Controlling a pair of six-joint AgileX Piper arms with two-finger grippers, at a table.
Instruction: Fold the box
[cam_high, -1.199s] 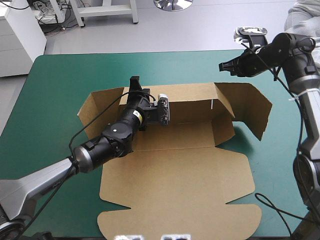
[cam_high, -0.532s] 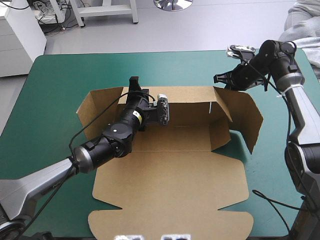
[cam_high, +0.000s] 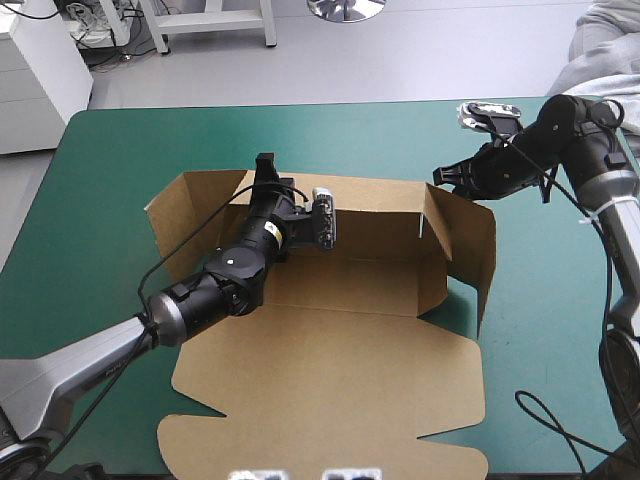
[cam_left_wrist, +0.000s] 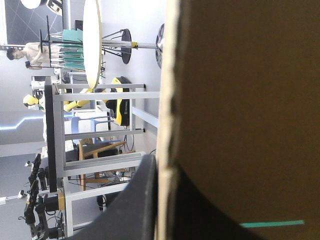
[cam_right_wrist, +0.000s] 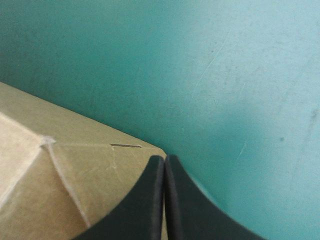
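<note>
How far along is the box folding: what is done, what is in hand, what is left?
Done: the back wall of the box stands up. In hand: the left gripper pinches that wall; the right gripper, fingers shut, sits at the outer corner of the raised right flap. Left: the left flap leans outward and the lid lies flat.

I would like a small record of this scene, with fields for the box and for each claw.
box: brown, partly folded on the teal-green cover; back wall and right flap raised, lid flat
left claw: shut on the back wall's top edge
right claw: shut, tips at the right flap's top corner
</note>
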